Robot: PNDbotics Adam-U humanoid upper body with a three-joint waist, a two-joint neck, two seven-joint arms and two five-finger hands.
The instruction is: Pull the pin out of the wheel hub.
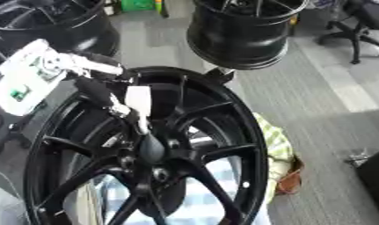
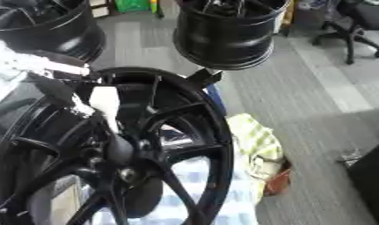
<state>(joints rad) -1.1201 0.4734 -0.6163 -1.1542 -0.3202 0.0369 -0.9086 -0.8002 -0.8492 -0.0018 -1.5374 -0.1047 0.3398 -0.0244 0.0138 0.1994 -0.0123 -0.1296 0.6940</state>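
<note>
A large black spoked wheel [image 1: 223, 132] lies face up close in front of me, its hub [image 1: 155, 163] low in the left eye view. My left arm, in a white cover [image 1: 27, 77], comes in from the upper left. My left hand [image 1: 138, 102] reaches down across the spokes, and its white tip [image 1: 151, 148] lies just above the hub centre. The pin shows as a dark grey cone at the hub centre. Small bolt holes [image 1: 161, 174] show around the hub. My right hand is in no view.
Two more black rims stand behind, one at the upper left [image 1: 61, 26] and one at top centre [image 1: 242, 35]. A yellow-green checked cloth [image 1: 277, 145] lies right of the wheel on grey floor. An office chair [image 1: 361, 24] is at the top right, a dark edge [image 1: 374, 184] at the lower right.
</note>
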